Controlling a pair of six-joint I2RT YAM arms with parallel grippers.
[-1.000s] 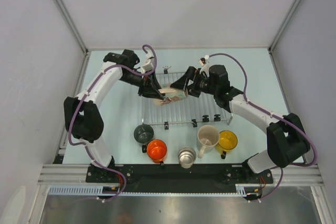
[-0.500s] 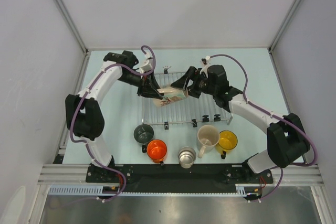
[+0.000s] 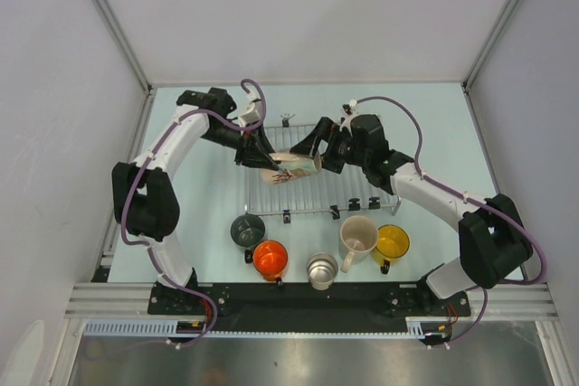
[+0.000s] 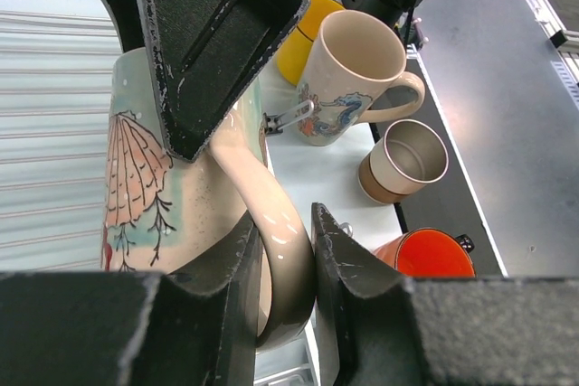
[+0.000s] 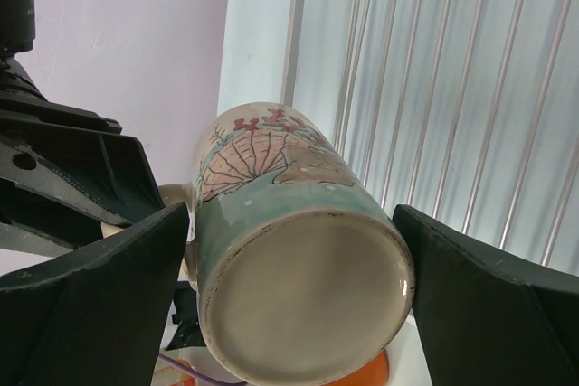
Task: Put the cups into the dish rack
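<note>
Now the left hand (image 4: pixel 285 250) pinches the cream mug (image 4: pixel 181 189) by its handle, the right hand (image 5: pixel 291 250) gaping around its base.

This is a robotics lab test cell rather than a kitchen. Plain white panel walls (image 3: pixel 54 88) close in the left, right and far sides, held in bare aluminium posts (image 3: pixel 110 24). The pale blue-green table (image 3: pixel 208 214) ends at its near edge in a slotted aluminium rail (image 3: pixel 308 300). Two white-and-black robot arms are bolted there, the left arm (image 3: pixel 172 146) and the right arm (image 3: pixel 434 192), with purple cables (image 3: pixel 412 119) looped along them. The only household things are mugs (image 3: pixel 359 237) and a wire rack (image 3: pixel 308 194) on the table.
</note>
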